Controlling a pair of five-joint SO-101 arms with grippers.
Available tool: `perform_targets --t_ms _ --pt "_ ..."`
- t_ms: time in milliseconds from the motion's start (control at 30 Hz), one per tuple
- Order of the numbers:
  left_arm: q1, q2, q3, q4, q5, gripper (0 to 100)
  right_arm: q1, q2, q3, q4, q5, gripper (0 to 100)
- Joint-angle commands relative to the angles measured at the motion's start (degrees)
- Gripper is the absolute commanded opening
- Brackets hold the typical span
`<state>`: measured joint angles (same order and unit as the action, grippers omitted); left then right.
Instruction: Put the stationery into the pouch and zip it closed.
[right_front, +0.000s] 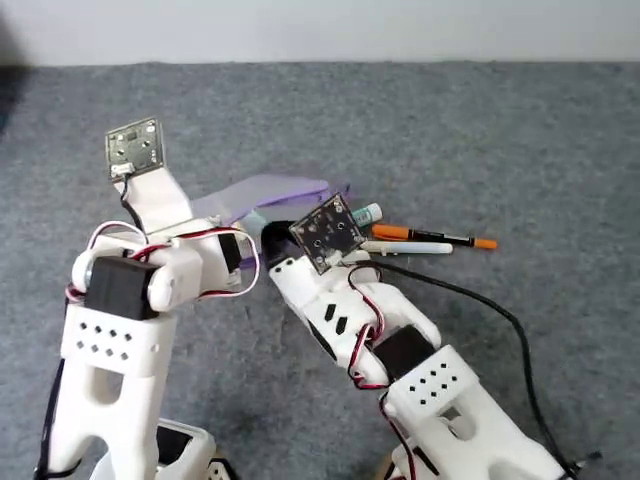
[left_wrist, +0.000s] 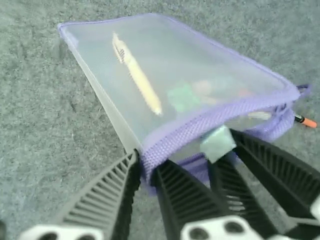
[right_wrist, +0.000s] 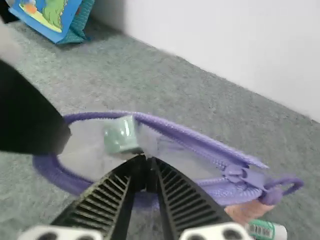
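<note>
Between the jaws of your left pincer (left_wrist: 144, 162) sits the purple zip edge of the pouch (left_wrist: 165, 55); the jaws are pinched on that edge and hold the mouth up off the grey mat (right_front: 500, 130). Just right of it, your right pincer (right_wrist: 146, 162) has its jaws pressed together with the tips inside the open mouth. A pale green block (right_wrist: 120, 135) lies right at those tips, touching or nearly so; you cannot tell whether the jaws nip it or only rest against it.

Inside the clear pouch you have a yellow pencil (left_wrist: 136, 74) lying along the far wall. A green item (left_wrist: 182, 95) sits nearer the mouth, too blurred to name. The zip is undone, and the slider (right_wrist: 234, 175) sits at the right end of the mouth with its pull tab hanging out.

The pouch lies mid-table, between the two arms and a little beyond them. To its right, outside it, a glue stick (right_front: 366, 213) lies closest. An orange pen (right_front: 430, 236) and a white pen (right_front: 412, 247) lie side by side just beyond it on the mat.
</note>
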<state>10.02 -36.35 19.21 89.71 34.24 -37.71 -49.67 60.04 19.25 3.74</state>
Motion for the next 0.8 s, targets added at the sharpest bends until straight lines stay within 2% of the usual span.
perform_targets --t_ms 0,100,300,433,600,767 --pt "0.4 -0.1 -2.1 -0.9 0.6 1 0.7 -7.3 -3.0 7.3 -0.4 0.8" --pt "0.4 -0.1 -2.1 -1.0 0.6 1 1.3 -13.3 -3.0 11.6 -0.4 0.8" --pt "0.4 -0.1 -1.9 -1.0 0.6 1 7.2 -23.5 -3.0 20.4 -0.1 1.2" --pt "0.3 -0.1 -0.7 -1.1 0.6 1 12.4 -27.3 -3.0 27.9 -0.4 1.2" --pt "0.0 0.0 0.7 -1.9 0.7 1 18.0 -28.4 -3.0 31.0 -0.4 0.9" --pt "-6.2 1.2 -3.8 -4.0 0.6 1 23.7 -28.8 -3.0 32.9 -6.5 0.9"
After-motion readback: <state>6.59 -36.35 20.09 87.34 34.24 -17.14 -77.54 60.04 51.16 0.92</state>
